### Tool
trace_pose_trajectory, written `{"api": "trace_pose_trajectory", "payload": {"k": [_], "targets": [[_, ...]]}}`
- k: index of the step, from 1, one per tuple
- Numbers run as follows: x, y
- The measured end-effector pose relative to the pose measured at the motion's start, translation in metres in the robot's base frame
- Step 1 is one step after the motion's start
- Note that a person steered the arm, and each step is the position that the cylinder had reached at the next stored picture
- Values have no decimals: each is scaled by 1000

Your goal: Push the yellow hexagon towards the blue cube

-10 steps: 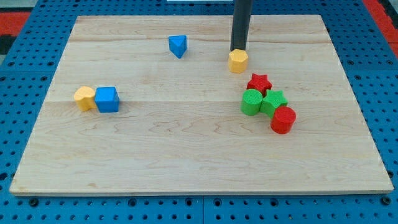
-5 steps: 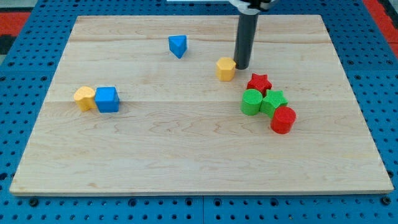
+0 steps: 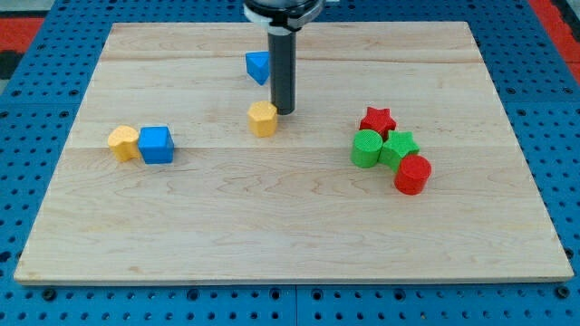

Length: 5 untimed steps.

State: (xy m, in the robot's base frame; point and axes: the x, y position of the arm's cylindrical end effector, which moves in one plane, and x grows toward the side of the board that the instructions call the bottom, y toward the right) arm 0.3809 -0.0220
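Note:
The yellow hexagon (image 3: 263, 119) lies on the wooden board a little left of centre. My tip (image 3: 285, 110) stands just to its right and slightly above, touching or almost touching it. The blue cube (image 3: 156, 144) sits at the view's left, a little lower than and some way left of the hexagon. A second yellow block (image 3: 123, 142), rounded in shape, touches the cube's left side.
A blue triangular block (image 3: 259, 66) lies above the hexagon, partly behind the rod. At the view's right is a cluster: a red star (image 3: 377, 121), a green cylinder (image 3: 367, 148), a green star-like block (image 3: 399, 148) and a red cylinder (image 3: 412, 174).
My tip has swept left and down across the board, pushing the yellow hexagon from the upper right-centre toward the blue cube. The other blocks have not moved.

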Motion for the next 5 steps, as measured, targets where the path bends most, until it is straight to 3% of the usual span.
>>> {"api": "trace_pose_trajectory", "payload": {"k": [1, 3, 5], "targets": [[17, -20], [33, -6], [33, -65]]}}
